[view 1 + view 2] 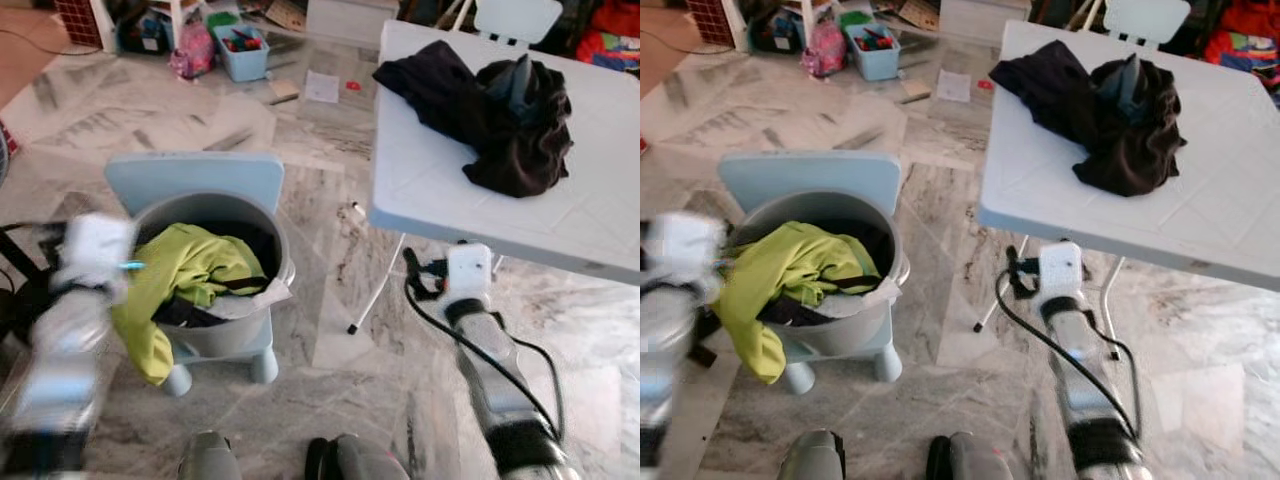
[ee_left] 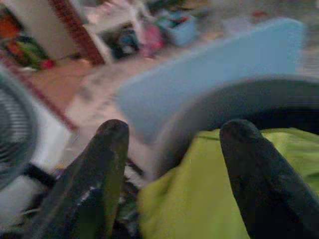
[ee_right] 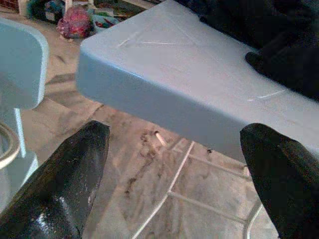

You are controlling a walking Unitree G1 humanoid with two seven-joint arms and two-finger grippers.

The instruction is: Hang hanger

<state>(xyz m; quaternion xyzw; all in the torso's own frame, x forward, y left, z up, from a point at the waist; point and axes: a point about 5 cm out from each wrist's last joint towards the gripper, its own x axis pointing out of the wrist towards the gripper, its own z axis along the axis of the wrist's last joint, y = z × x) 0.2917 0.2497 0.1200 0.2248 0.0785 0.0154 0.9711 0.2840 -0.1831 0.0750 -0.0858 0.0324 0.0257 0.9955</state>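
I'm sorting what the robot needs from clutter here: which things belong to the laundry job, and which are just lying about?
Job: grey bucket on a blue stool, green garment in it, dark clothes on the white table. No hanger visible.

Lying about: blue bin, pink bag, papers on the floor.

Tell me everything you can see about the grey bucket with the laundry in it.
The grey bucket is round and looks like plastic, standing upright on a pale blue stool whose back rises behind it. It is stuffed with clothes: a lime-green garment spills over its front rim and hangs down the side, over dark fabric and a bit of white. The left gripper, fingers open, is at its rim by the green cloth.
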